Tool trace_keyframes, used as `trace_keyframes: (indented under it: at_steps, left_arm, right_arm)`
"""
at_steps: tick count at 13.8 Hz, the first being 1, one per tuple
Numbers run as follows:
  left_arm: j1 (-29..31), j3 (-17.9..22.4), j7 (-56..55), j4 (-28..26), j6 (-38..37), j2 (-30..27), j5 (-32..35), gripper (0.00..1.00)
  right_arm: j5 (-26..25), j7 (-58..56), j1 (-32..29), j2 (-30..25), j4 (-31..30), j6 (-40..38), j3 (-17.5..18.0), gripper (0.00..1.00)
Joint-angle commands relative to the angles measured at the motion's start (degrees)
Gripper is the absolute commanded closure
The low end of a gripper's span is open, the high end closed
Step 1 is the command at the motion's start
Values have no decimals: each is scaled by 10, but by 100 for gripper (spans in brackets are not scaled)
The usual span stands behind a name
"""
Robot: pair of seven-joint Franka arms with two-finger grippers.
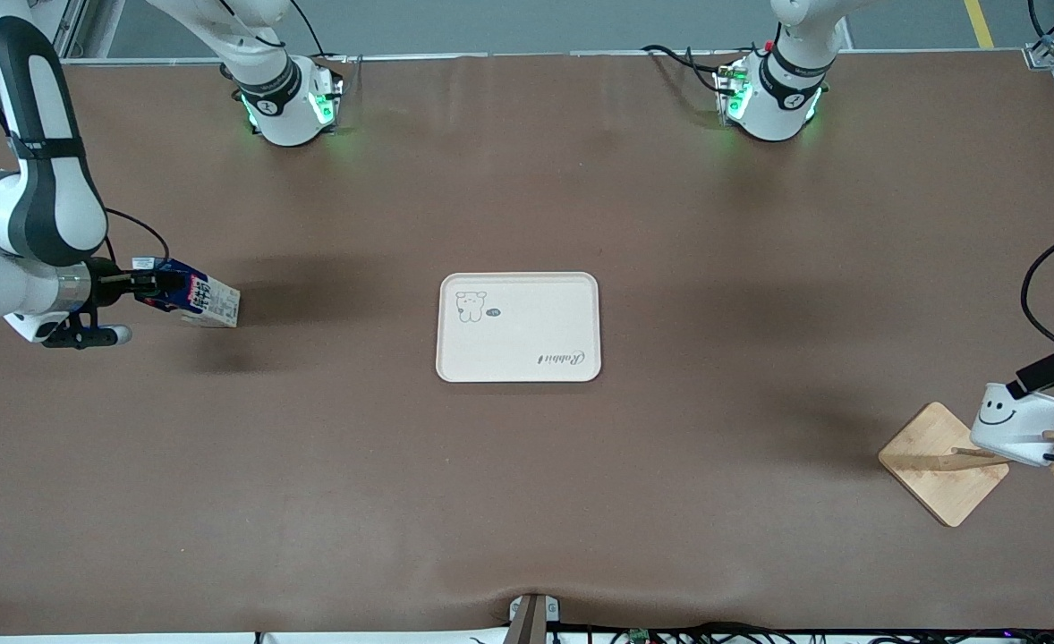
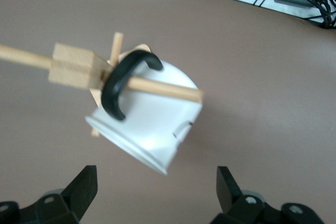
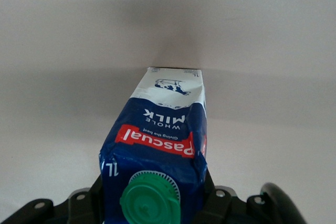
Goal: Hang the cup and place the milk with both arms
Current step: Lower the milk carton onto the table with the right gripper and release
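right gripper (image 1: 138, 286): toward the right arm's end of the tabletop (image 1: 527, 501), well apart from the tray (image 1: 518, 327); jaws clamped on the milk (image 1: 194, 301) at its cap end

milk: held roughly upright, base pointing down; it is held clear of the surface; green cap (image 3: 150, 201) sits between the jaws in the right wrist view

tray: cream, middle of the tabletop, nothing on it; judged to be the milk's target, not reached yet

rack (image 1: 943, 461): wooden, square base, toward the left arm's end, well apart from the tray

cup (image 1: 1019, 424): white, smiley face, hanging tilted on a rack peg (image 2: 163, 88); peg passes through the black handle (image 2: 124, 83)

left gripper (image 2: 156, 190): at the rack, just beside the cup; jaws apart, holding nothing

stage: judgement – cup hang looks done, milk transfer just starting

risk, milk: grip is near the cap on a soft carton, held roughly upright; could pivot or slip in the jaws, then land on an edge and topple on the tray

risk, cup: the open jaws are close to the cup rim; a pull-away that clips it could slide the handle off the peg or tip the rack
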Motion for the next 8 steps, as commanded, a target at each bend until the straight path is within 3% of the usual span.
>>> trace_keyframes:
  at_steps: [1, 2, 3, 5, 8]
  left_arm:
    - [-2, -21, -39, -6, -60, -47, -1, 0]
    - [-1, -29, -51, -6, -84, -59, 0, 0]
    - [-1, -35, -54, -6, -101, -72, 7, 0]
    - [-1, -51, -56, -6, -132, -96, 17, 0]
    - [-1, -69, -68, -2, -162, -115, 18, 0]
  right_arm:
    - [1, -2, -12, -3, -12, 9, 12, 99]
    - [2, -2, -12, 2, -11, 8, 12, 66]
    - [3, -2, -15, 8, -8, 6, 12, 1]
    - [3, -6, -12, 9, 10, -9, 12, 0]
    - [2, -7, 1, 9, 85, -90, 13, 0]
